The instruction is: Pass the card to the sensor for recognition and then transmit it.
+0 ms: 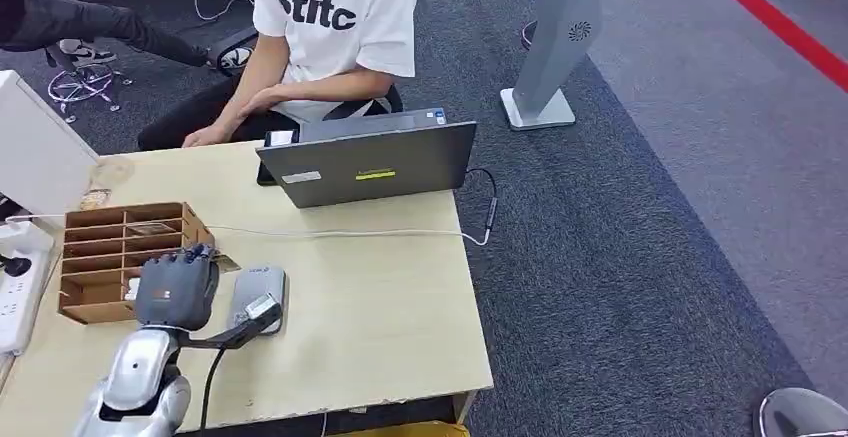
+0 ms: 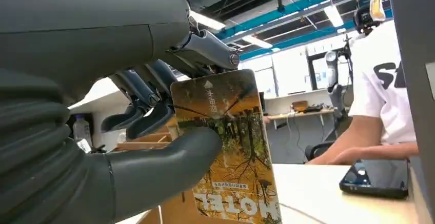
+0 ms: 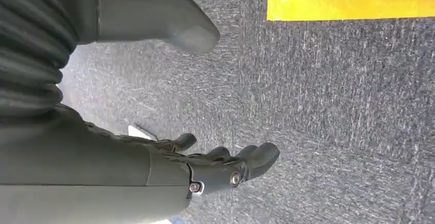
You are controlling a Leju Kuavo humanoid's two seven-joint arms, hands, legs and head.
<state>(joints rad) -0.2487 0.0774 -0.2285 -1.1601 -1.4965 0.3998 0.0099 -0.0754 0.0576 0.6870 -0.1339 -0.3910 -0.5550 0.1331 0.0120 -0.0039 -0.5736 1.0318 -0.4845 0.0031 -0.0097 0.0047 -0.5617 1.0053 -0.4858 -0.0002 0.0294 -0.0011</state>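
Dark grey carpet throughout, crossed by a red stripe at the far right and by a yellow band near the robot's feet. Light wooden table, with office chair beyond it and silver floor stand well apart on the carpet. Overhead, exposed ceiling with blue beams and strip lights.

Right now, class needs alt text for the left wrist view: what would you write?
The robot's left hand holds a yellow hotel key card between thumb and fingers above a pale desk. Behind sit a black phone and a person in a white T-shirt.
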